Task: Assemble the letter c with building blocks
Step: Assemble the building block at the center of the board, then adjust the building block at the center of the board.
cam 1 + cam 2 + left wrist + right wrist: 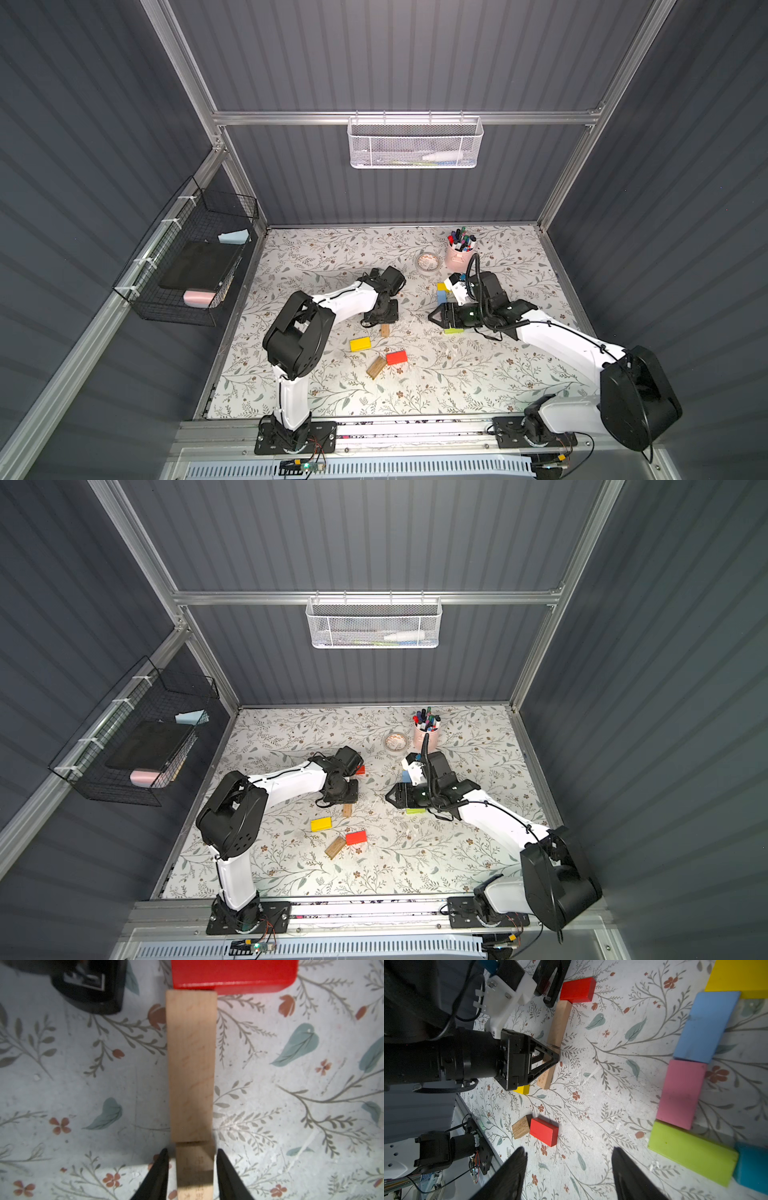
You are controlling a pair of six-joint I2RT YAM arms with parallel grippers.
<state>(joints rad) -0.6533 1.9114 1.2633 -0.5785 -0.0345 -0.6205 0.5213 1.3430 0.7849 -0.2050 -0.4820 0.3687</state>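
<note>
The left tool [192, 1150] straddles one end of a plain block [191, 1064] lying flat on the tabletop [83, 1084]. Its jaws are slightly parted, with a thin gap at each side, and grip nothing. The block touches a second plain block, which touches a red block [232, 974]. Toward the front lie a yellow block [360, 344], a dark wood block [376, 367] and a second red block [396, 357], the last 2 touching. The right tool [569, 1151] hangs wide open, empty. Beside it 5 run end to end in a curve: second yellow block [737, 976], blue block [706, 1026], pink block [681, 1093], green block [691, 1159], teal block [751, 1167].
</note>
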